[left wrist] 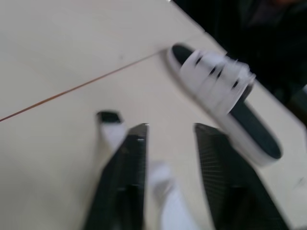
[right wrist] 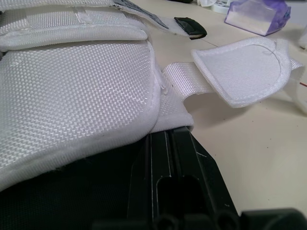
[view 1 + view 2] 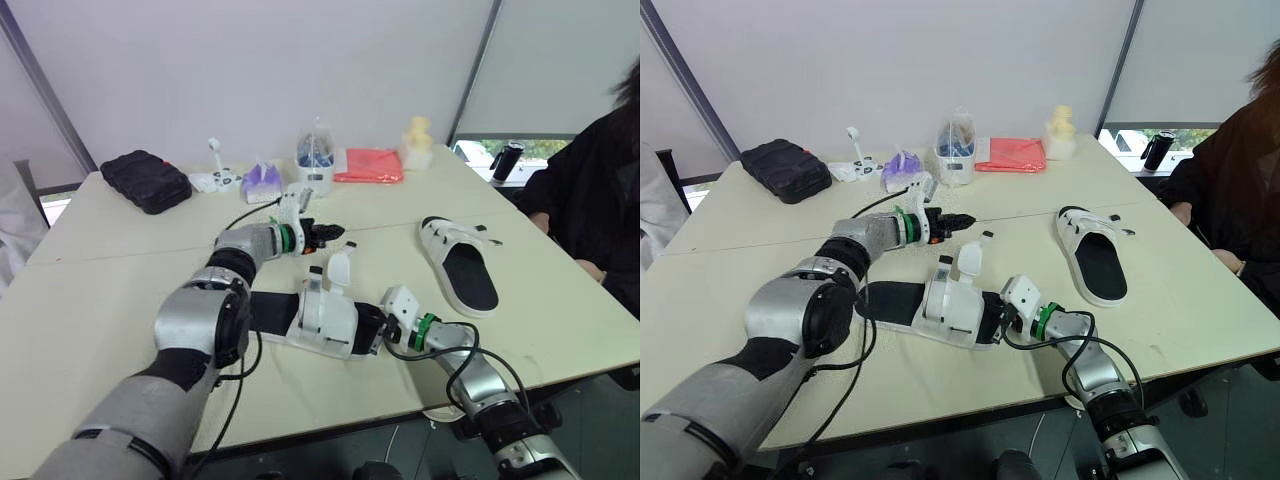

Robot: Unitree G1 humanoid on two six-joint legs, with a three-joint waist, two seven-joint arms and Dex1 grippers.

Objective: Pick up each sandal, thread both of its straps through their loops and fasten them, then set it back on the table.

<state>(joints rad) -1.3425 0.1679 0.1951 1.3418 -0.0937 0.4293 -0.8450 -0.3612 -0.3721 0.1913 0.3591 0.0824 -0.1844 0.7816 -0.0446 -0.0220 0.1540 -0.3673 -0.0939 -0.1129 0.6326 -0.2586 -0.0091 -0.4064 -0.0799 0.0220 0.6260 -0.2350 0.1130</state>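
Near sandal (image 3: 322, 322) lies centre of table (image 3: 100, 290), strap flap (image 3: 340, 266) up, undone. L gripper (image 3: 333, 234) just beyond flap, fingers spread. R gripper (image 3: 378, 328) at near sandal's right end; grip can't tell. 2nd sandal (image 3: 460, 262) far right.

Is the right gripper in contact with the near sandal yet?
Touching. In the right wrist view the near sandal lays its white upper directly on the black body of the right gripper, with no gap. The head view puts that gripper at the sandal's end.

White woven sandal (image 3: 325, 320) centre, black footbed; second sandal (image 3: 460, 262) matches; black case (image 3: 146, 180) upper left, pink cloth (image 3: 368, 165) top.
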